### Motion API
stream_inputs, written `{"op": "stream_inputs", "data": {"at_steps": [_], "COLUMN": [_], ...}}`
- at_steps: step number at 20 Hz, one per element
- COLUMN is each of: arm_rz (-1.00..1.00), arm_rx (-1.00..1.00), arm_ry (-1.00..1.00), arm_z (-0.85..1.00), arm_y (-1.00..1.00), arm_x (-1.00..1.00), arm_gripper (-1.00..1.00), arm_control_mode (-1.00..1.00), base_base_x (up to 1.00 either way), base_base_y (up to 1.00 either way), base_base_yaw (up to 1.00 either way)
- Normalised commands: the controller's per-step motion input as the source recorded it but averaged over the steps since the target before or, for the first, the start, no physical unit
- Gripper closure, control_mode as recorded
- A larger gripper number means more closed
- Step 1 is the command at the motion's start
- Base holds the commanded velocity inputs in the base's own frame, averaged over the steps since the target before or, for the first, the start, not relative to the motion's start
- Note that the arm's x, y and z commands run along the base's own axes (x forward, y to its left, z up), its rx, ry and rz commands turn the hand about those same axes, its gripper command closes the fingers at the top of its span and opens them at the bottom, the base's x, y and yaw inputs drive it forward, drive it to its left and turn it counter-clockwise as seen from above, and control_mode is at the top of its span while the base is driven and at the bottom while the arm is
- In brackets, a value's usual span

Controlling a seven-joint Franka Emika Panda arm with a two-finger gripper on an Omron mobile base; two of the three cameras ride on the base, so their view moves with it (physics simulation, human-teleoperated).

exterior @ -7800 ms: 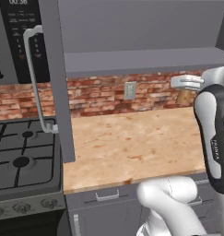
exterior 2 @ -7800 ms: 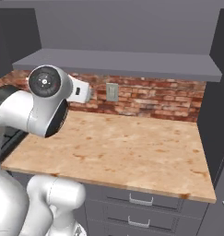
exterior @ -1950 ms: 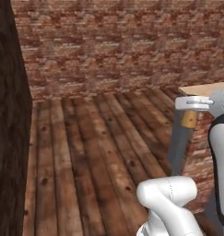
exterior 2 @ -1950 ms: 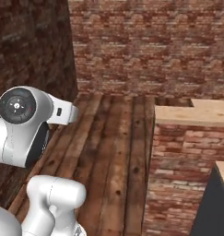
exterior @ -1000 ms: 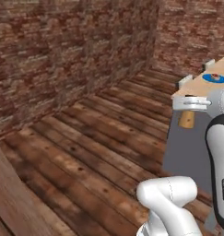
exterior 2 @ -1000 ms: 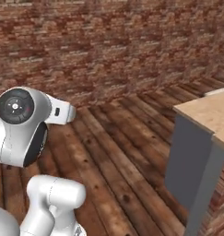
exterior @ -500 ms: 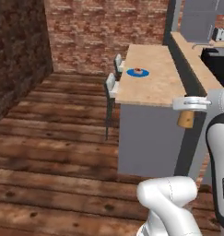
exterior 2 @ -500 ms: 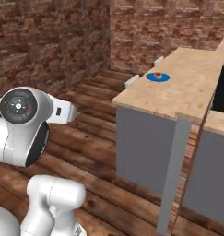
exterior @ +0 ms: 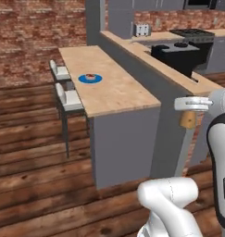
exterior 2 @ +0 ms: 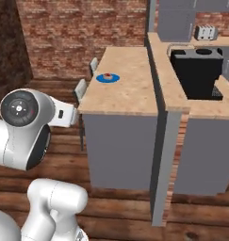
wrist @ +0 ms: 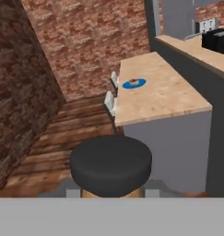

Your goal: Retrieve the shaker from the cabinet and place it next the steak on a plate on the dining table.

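Observation:
My gripper (exterior: pixel 188 112) is shut on the shaker (exterior: pixel 188 121), a small tan-wood piece hanging under the white hand at the right of the left base view. In the hand view its dark cap (wrist: pixel 111 163) looms close at the bottom centre. Well ahead stands the dining table (exterior: pixel 118 95), a long light wood top on a grey base. On its far part lies the blue plate (exterior: pixel 90 78) with the small reddish steak (exterior: pixel 90 76) on it. Plate (exterior 2: pixel 108 78) and steak (exterior 2: pixel 108 75) also show in the right base view, and the plate (wrist: pixel 134 84) in the hand view.
Two white stools (exterior: pixel 68 96) stand along the table's left side. A higher counter (exterior 2: pixel 182 101) flanks its right side and carries a black coffee machine (exterior 2: pixel 198 66). A toaster (exterior: pixel 141 30) and stove (exterior: pixel 192 33) stand farther back. Wooden floor (exterior: pixel 35 157) lies between me and the table.
The whole picture has shifted: the base has turned and driven, so the dining table now stands nearer and end-on. The shaker stays held in the gripper.

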Motion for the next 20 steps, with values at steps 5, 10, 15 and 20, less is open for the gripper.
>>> {"op": "stream_inputs", "data": {"at_steps": [5,10,15,20], "arm_rz": [0.00,0.00,0.00,0.00], "arm_rx": [0.00,0.00,0.00,0.00], "arm_ry": [0.00,0.00,0.00,0.00], "arm_z": [0.00,0.00,0.00,0.00], "arm_y": [0.00,0.00,0.00,0.00], "arm_x": [0.00,0.00,0.00,0.00], "arm_gripper": [1.00,1.00,1.00,1.00], "arm_control_mode": [1.00,1.00,1.00,1.00], "base_base_x": [0.07,0.15,0.92,1.00], "base_base_y": [1.00,0.99,0.72,0.87], "base_base_yaw": [-0.15,-0.10,-0.27,-0.47]}}
